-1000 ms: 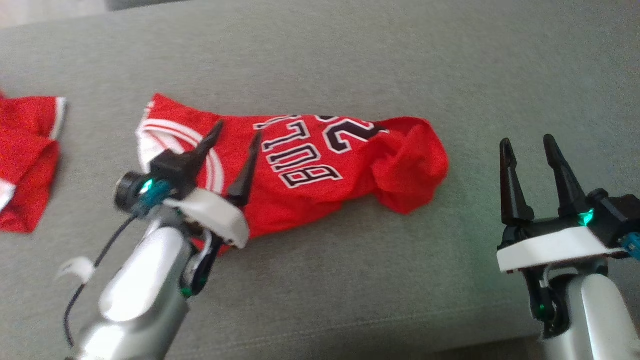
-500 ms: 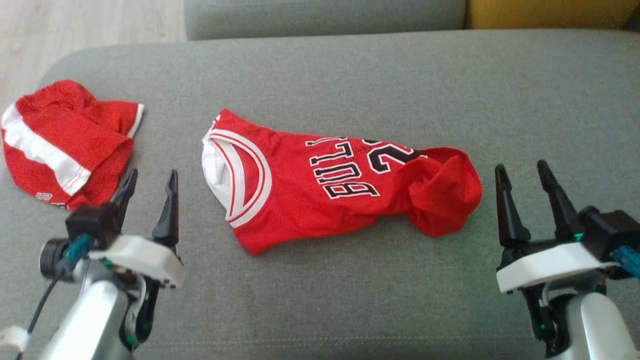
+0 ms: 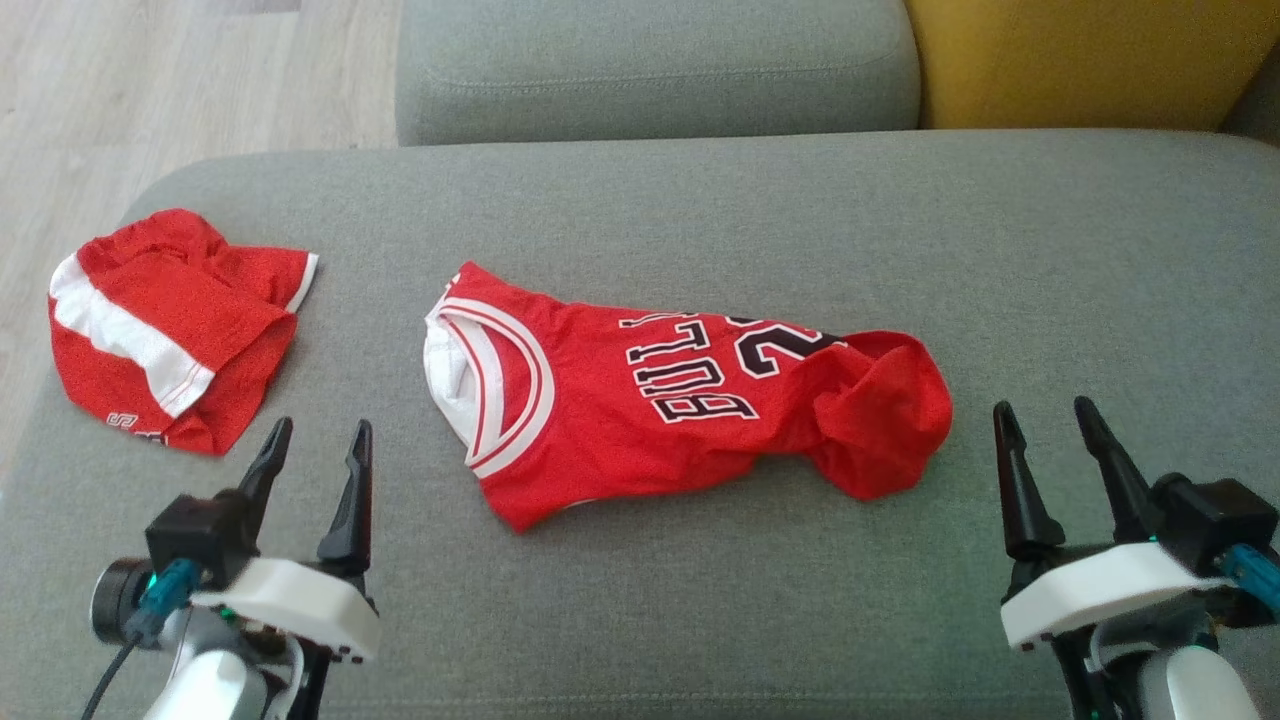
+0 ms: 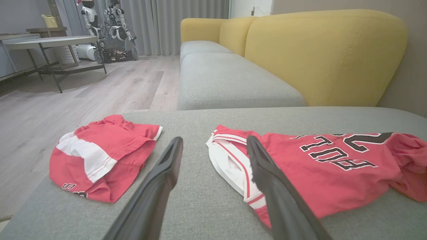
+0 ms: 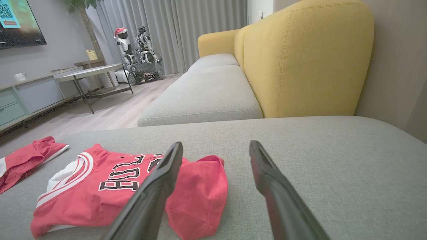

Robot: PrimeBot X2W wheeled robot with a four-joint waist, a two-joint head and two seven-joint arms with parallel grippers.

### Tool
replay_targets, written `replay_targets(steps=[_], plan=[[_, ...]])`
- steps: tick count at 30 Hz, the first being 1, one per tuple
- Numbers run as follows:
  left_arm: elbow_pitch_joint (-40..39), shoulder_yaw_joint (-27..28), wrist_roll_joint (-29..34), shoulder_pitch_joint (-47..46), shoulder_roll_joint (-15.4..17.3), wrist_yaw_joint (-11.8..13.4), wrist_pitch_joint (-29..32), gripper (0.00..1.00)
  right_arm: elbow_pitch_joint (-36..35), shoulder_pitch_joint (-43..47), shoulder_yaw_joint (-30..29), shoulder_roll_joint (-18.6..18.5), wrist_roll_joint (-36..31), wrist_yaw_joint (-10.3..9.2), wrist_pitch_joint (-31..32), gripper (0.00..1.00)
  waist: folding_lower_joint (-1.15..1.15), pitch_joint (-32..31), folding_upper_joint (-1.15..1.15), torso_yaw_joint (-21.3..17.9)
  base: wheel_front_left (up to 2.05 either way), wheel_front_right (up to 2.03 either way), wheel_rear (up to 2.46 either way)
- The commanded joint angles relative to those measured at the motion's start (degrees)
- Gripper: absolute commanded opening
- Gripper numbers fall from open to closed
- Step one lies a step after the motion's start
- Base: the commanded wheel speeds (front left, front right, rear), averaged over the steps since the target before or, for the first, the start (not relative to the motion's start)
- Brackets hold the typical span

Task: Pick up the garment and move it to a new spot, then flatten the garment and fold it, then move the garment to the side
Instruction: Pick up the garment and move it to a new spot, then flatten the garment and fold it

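The garment (image 3: pixel 680 400), a red jersey with a white collar and black lettering, lies crumpled and partly bunched on the grey sofa seat (image 3: pixel 700 200). It also appears in the left wrist view (image 4: pixel 327 173) and the right wrist view (image 5: pixel 100 186). My left gripper (image 3: pixel 322 428) is open and empty, hovering near the seat's front, left of the jersey's collar end. The left wrist view has its fingers (image 4: pixel 214 140) pointing between the collar and the shorts. My right gripper (image 3: pixel 1042 408) is open and empty, just right of the bunched hem end (image 5: pixel 216 144).
Crumpled red shorts with a white stripe (image 3: pixel 170 330) lie at the seat's left end, near its edge. A second grey cushion (image 3: pixel 650 60) and a yellow backrest (image 3: pixel 1080 60) lie beyond. Wooden floor (image 3: pixel 150 80) is on the far left.
My left gripper, open over the jersey's collar end a second ago, has drawn back to the lower left, clear of it. The head camera has shifted, showing more of the sofa. The jersey lies still.
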Motion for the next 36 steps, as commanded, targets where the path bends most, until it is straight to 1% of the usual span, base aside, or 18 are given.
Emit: replay_targets(steps=[1,10,29,31,36], plan=[[-2.22,2.35,0.03,-2.0,2.06,0.78,0.06,1.0,-2.23,-1.16,1.16,-0.29,0.2,-0.04,0.34,1.0,0.0,-0.26,0.0,-0.1,0.0,0.0,0.0],[-4.61,2.92,-0.38,-0.03,2.92,2.34,0.63,1.0,-3.16,-0.62,1.3,-0.29,-0.36,-0.04,1.1,1.0,0.0,-0.74,0.0,-0.11,0.0,0.0,0.0],[-5.21,2.58,-0.64,-0.31,3.28,3.05,0.9,1.0,-2.93,-1.1,1.45,-0.29,-0.01,-0.04,0.87,1.0,0.0,-0.36,0.0,-0.5,0.0,0.0,0.0],[-5.1,1.93,-0.54,-0.84,3.21,2.53,1.22,1.0,-2.95,-1.11,1.36,-0.29,0.08,-0.04,0.77,1.0,0.0,-0.18,0.0,-0.41,0.0,0.0,0.0],[-2.78,-1.15,-1.17,-4.39,1.67,-0.47,4.12,1.0,-3.41,-1.77,1.63,-0.29,0.25,-0.04,0.68,1.0,0.0,1.61,0.0,-0.42,0.0,0.0,0.0]])
